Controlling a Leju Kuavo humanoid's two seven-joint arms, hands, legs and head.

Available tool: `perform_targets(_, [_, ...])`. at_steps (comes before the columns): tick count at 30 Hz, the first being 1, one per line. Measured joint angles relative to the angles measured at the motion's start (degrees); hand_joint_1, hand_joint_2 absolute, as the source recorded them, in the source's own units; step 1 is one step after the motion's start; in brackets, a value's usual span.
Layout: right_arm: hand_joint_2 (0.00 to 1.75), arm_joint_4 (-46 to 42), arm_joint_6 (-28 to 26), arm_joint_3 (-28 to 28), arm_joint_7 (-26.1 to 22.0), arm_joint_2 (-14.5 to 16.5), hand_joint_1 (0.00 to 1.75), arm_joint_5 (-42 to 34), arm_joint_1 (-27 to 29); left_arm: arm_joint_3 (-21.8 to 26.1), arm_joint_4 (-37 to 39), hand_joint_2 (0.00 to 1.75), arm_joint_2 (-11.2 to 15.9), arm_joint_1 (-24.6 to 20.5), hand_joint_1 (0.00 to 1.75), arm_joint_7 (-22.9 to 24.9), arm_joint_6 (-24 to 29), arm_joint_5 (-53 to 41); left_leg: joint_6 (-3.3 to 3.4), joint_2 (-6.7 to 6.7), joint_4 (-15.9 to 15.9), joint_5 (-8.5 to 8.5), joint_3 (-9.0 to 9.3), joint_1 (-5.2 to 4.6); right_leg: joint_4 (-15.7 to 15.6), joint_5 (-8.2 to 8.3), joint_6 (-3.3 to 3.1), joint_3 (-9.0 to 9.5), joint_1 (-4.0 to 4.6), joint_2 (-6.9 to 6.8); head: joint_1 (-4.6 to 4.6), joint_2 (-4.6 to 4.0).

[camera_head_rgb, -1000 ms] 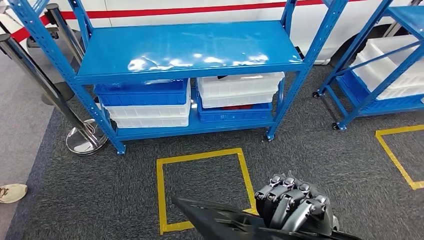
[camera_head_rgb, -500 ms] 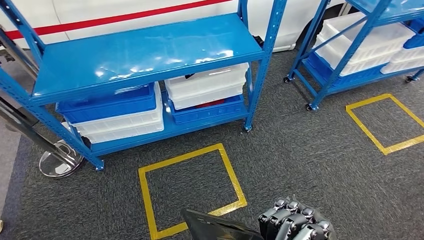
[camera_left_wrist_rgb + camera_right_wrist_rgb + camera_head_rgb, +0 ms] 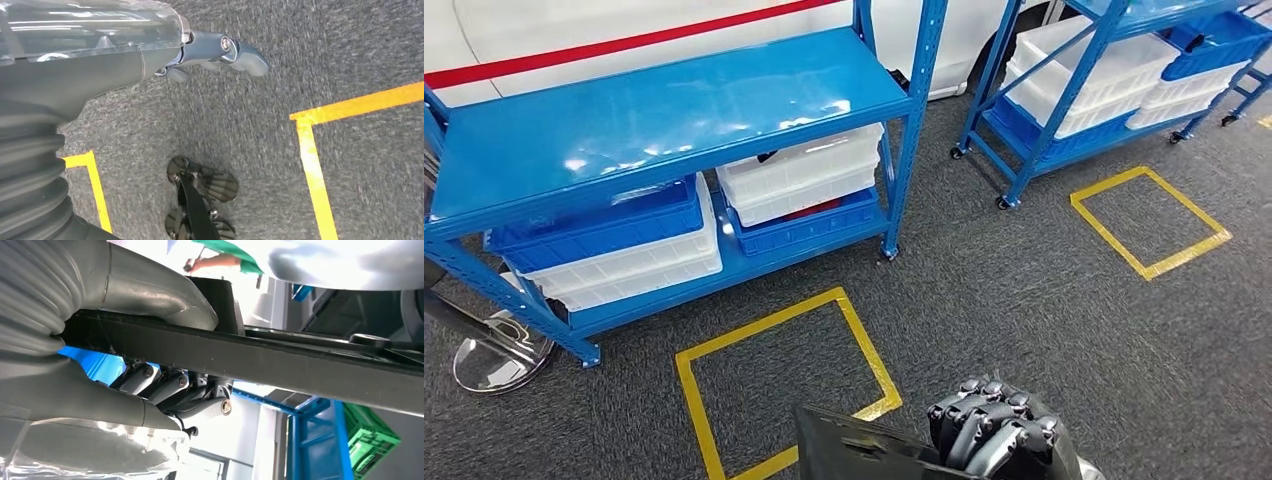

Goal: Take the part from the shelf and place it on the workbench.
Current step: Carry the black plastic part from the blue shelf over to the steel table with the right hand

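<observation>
At the bottom edge of the head view my right hand (image 3: 996, 437) grips a flat black part (image 3: 854, 455), which juts out to the left over the carpet. Seen from the right wrist, the part (image 3: 300, 365) is a long dark bar, with the thumb (image 3: 150, 295) laid over it and the fingers (image 3: 175, 387) curled beneath. My left hand (image 3: 100, 55) hangs above the grey carpet and holds nothing; one of its fingers (image 3: 235, 50) points outward.
A blue shelf rack (image 3: 664, 110) stands ahead on the left, with white bins (image 3: 799, 175) and blue bins (image 3: 594, 225) on its lower level. A second blue rack (image 3: 1114, 60) is at the upper right. Yellow tape squares (image 3: 779, 385) (image 3: 1149, 220) mark the carpet. A chrome post base (image 3: 499, 360) sits far left.
The camera has turned to the right: the near rack slid left and the second rack and its yellow square came further into view. My right hand still holds the black part.
</observation>
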Motion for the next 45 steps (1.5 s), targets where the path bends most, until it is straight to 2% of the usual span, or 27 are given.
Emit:
perform_targets(4, [1.75, 0.49, -0.16, -0.02, -0.01, 0.0, 1.75, -0.07, -0.27, 0.01, 0.0, 1.75, 0.06, -0.12, 0.0, 0.0, -0.01, -0.01, 0.69, 1.06, -0.11, 0.28, -0.13, -0.29, -0.12, 0.36, 0.71, -0.38, -0.24, 0.71, 0.02, -0.01])
perform_targets(6, [1.75, 2.15, 0.14, -0.6, 0.03, -0.36, 1.75, -1.95, -2.1, 0.08, 0.0, 1.75, 0.19, -0.35, 0.0, 0.44, 0.2, -0.01, 1.51, 3.36, -0.43, 0.61, -0.18, -0.34, 5.77, -2.27, 1.6, -3.36, -0.39, -1.85, 0.2, 0.0])
perform_targets(8, [1.75, 5.61, 1.81, -1.52, 0.31, -1.08, 1.75, -4.77, -5.59, 0.31, 0.0, 1.75, 0.26, -0.73, 0.0, 0.95, 0.86, 0.25, 1.94, 6.54, -0.62, 0.67, -0.11, -0.59, 8.23, -2.5, 1.8, -4.43, -0.32, -5.27, 0.41, 0.0])
perform_targets(10, [1.75, 9.03, 3.37, -1.88, 0.6, -1.44, 1.75, -5.74, -8.75, 0.6, 0.01, 1.75, -0.09, -0.93, 0.0, 0.86, 1.48, 0.53, 1.73, 8.38, -0.68, 0.56, 0.04, -0.82, 2.04, 0.13, 0.68, -1.32, 0.29, -7.51, 0.38, 0.0])
perform_targets(11, [1.75, 10.3, 3.6, -1.89, 0.62, -1.44, 1.75, -5.77, -9.93, 0.71, 0.01, 1.75, -0.29, -0.99, 0.0, 0.73, 1.6, 0.56, 1.54, 8.86, -0.73, 0.54, 0.08, -0.85, -0.07, 0.56, 0.1, -0.39, 0.67, -8.22, 0.38, 0.0])
perform_targets(12, [1.75, 11.45, 3.73, -1.9, 0.63, -1.44, 1.75, -5.78, -10.88, 0.8, 0.02, 1.75, -0.46, -1.03, 0.0, 0.64, 1.67, 0.57, 1.3, 9.33, -0.86, 0.54, 0.13, -0.85, -0.77, 0.43, -0.34, -0.22, 0.96, -8.53, 0.38, 0.0])
perform_targets(14, [1.75, 13.08, 3.76, -1.95, 0.67, -1.44, 1.75, -5.79, -11.92, 0.91, 0.02, 1.75, -0.68, -1.14, 0.0, 0.56, 1.72, 0.57, 0.71, 10.0, -1.25, 0.52, 0.48, -0.91, -1.53, 0.93, -0.94, -0.06, 0.82, -7.5, 0.4, 0.0])
perform_targets(16, [1.75, 14.14, 3.82, -1.97, 0.71, -1.43, 1.75, -5.86, -12.72, 1.01, 0.03, 1.75, -0.82, -1.12, 0.0, 0.52, 1.67, 0.62, 0.27, 8.49, 0.18, -0.71, 0.19, -0.96, -3.0, 1.7, -1.37, 0.75, 0.24, -6.56, 0.31, 0.0])
perform_targets(17, [1.75, 14.69, 3.96, -1.96, 0.86, -1.38, 1.75, -5.9, -13.29, 1.06, 0.04, 1.75, -0.84, -1.03, 0.0, 0.48, 1.58, 0.71, 0.15, 7.15, 2.75, -2.25, -0.92, -0.94, -3.55, 2.02, -1.51, 1.09, -0.04, -6.06, 0.23, 0.0])
perform_targets(19, [1.75, 16.09, 4.39, -1.95, 1.51, -1.27, 1.75, -6.16, -14.77, 1.3, 0.07, 1.75, -0.88, -0.82, 0.0, 0.35, 1.32, 0.97, -0.02, 5.18, 10.34, -5.79, -4.63, -0.9, -3.71, 2.17, -1.69, 1.05, -0.01, -4.88, 0.13, 0.0])
perform_targets(20, [1.75, 17.08, 4.66, -1.93, 1.92, -1.2, 1.75, -6.48, -15.68, 1.45, 0.07, 1.75, -0.89, -0.74, 0.0, 0.27, 1.22, 1.1, -0.14, 4.82, 13.58, -6.79, -6.4, -0.89, -3.62, 2.16, -1.7, 0.95, -0.01, -4.16, 0.1, 0.0])
perform_targets(21, [1.75, 18.14, 4.85, -1.92, 2.21, -1.17, 1.75, -6.95, -16.81, 1.6, 0.07, 1.75, -0.88, -0.72, 0.0, 0.2, 1.14, 1.2, -0.25, 4.72, 14.75, -6.47, -7.25, -0.88, -3.45, 2.13, -1.65, 0.87, -0.05, -3.38, 0.1, 0.0])
perform_targets(22, [1.75, 19.2, 5.01, -1.9, 2.39, -1.15, 1.75, -7.55, -18.07, 1.72, 0.07, 1.75, -0.87, -0.76, 0.0, 0.14, 1.1, 1.25, -0.34, 4.65, 13.95, -5.18, -7.14, -0.84, -3.22, 2.06, -1.54, 0.82, -0.11, -2.65, 0.09, 0.0])
perform_targets(23, [1.75, 20.21, 5.16, -1.9, 2.48, -1.14, 1.75, -8.34, -19.58, 1.83, 0.07, 1.75, -0.85, -0.81, 0.0, 0.17, 1.08, 1.23, -0.43, 4.32, 10.84, -2.91, -5.9, -0.73, -2.84, 1.89, -1.31, 0.79, -0.21, -1.89, 0.09, 0.0])
perform_targets(25, [1.75, 21.5, 5.48, -2.09, 2.76, -1.23, 1.75, -10.35, -22.6, 2.01, 0.07, 1.75, -0.82, -0.9, 0.0, 0.69, 1.21, 1.06, -0.5, 2.22, 3.51, 0.65, -2.84, -0.27, -1.59, 1.3, -0.58, 0.35, -0.31, -0.53, 0.1, 0.0])
perform_targets(27, [1.75, 22.12, 5.66, -2.71, 3.39, -1.55, 1.75, -12.22, -24.85, 2.19, 0.07, 1.75, -0.79, -0.99, 0.0, 1.65, 1.5, 0.92, -0.04, 0.67, 0.25, 1.49, -1.57, -0.09, -0.54, 0.93, 0.12, -0.5, -0.27, 0.53, 0.09, 0.0])
perform_targets(29, [1.75, 22.44, 5.71, -3.7, 3.75, -2.14, 1.75, -13.21, -25.76, 2.36, 0.07, 1.75, -0.72, -1.09, 0.0, 2.45, 1.78, 0.89, 0.83, 1.37, 0.23, 1.46, -1.68, -0.26, -0.35, 1.01, 0.66, -1.04, -0.38, 1.25, 0.05, 0.0])
perform_targets(30, [1.75, 22.53, 5.76, -4.19, 3.75, -2.43, 1.75, -13.48, -25.93, 2.42, 0.07, 1.75, -0.65, -1.13, 0.0, 2.73, 1.97, 0.87, 1.2, 1.85, 0.12, 1.57, -1.63, -0.28, -0.11, 0.92, 0.91, -1.2, -0.41, 0.74, 0.07, 0.0])
perform_targets(32, [1.75, 22.6, 5.85, -5.01, 3.72, -2.84, 1.75, -13.79, -26.23, 2.52, 0.07, 1.75, -0.44, -1.13, 0.0, 3.11, 2.48, 0.7, 1.84, 3.06, -0.18, 1.67, -1.43, -0.19, 2.77, -0.62, 1.41, -2.65, -0.3, -2.18, 0.24, 0.0])
perform_targets(34, [1.75, 22.39, 5.9, -5.69, 3.46, -3.09, 1.75, -14.23, -26.18, 2.73, 0.07, 1.75, -0.03, -1.05, 0.0, 3.27, 2.81, 0.56, 2.23, 4.35, -0.24, 1.49, -1.3, -0.39, 9.8, -3.88, 1.84, -6.33, -0.33, -4.69, 0.4, 0.0])
perform_targets(36, [1.75, 21.58, 6.07, -6.36, 2.96, -3.35, 1.75, -14.75, -25.31, 3.0, 0.07, 1.75, 0.38, -0.97, 0.0, 3.47, 2.87, 0.54, 2.4, 5.67, -0.23, 1.22, -1.19, -0.59, 15.56, -5.48, 1.94, -9.63, -0.52, -4.95, 0.39, 0.0])
perform_targets(37, [1.75, 20.88, 6.14, -6.7, 2.64, -3.48, 1.75, -14.92, -24.65, 3.09, 0.07, 1.75, 0.51, -0.95, 0.0, 3.65, 2.9, 0.51, 2.42, 6.27, -0.23, 1.04, -1.03, -0.69, 15.51, -4.65, 1.81, -9.79, -0.52, -4.99, 0.39, 0.0])
perform_targets(38, [1.75, 19.98, 6.14, -7.05, 2.34, -3.59, 1.75, -15.02, -23.95, 3.14, 0.07, 1.75, 0.58, -0.92, 0.0, 3.85, 2.92, 0.46, 2.4, 6.84, -0.25, 0.83, -0.77, -0.8, 13.09, -2.84, 1.5, -8.68, -0.41, -5.14, 0.39, 0.0])
perform_targets(39, [1.75, 18.97, 6.04, -7.38, 2.04, -3.68, 1.75, -15.05, -23.29, 3.17, 0.07, 1.75, 0.62, -0.89, 0.0, 4.07, 2.94, 0.39, 2.34, 7.37, -0.28, 0.6, -0.44, -0.89, 9.03, -0.61, 0.96, -6.64, -0.1, -5.82, 0.39, 0.0])
perform_targets(41, [1.75, 17.03, 5.79, -7.92, 1.57, -3.8, 1.75, -15.0, -22.28, 3.23, 0.07, 1.75, 0.6, -0.77, 0.0, 4.41, 2.89, 0.21, 2.05, 8.39, -0.48, 0.19, 0.13, -1.1, 1.78, 1.8, -0.31, -2.97, 1.0, -8.52, 0.38, 0.0])
perform_targets(43, [1.75, 15.52, 5.66, -8.34, 1.26, -3.89, 1.75, -14.91, -21.41, 3.29, 0.07, 1.75, 0.56, -0.69, 0.0, 4.77, 2.73, 0.02, 1.62, 9.57, -0.79, -0.07, 0.51, -1.23, -0.53, 1.8, -1.08, -1.97, 1.81, -9.63, 0.37, 0.0])
perform_targets(45, [1.75, 14.33, 5.63, -8.75, 1.2, -4.03, 1.75, -14.79, -20.44, 3.33, 0.06, 1.75, 0.58, -0.75, 0.0, 5.29, 2.61, -0.1, 1.17, 10.43, -1.07, -0.42, 1.03, -1.29, -1.37, 2.14, -1.38, -1.64, 1.6, -8.14, 0.34, 0.0])
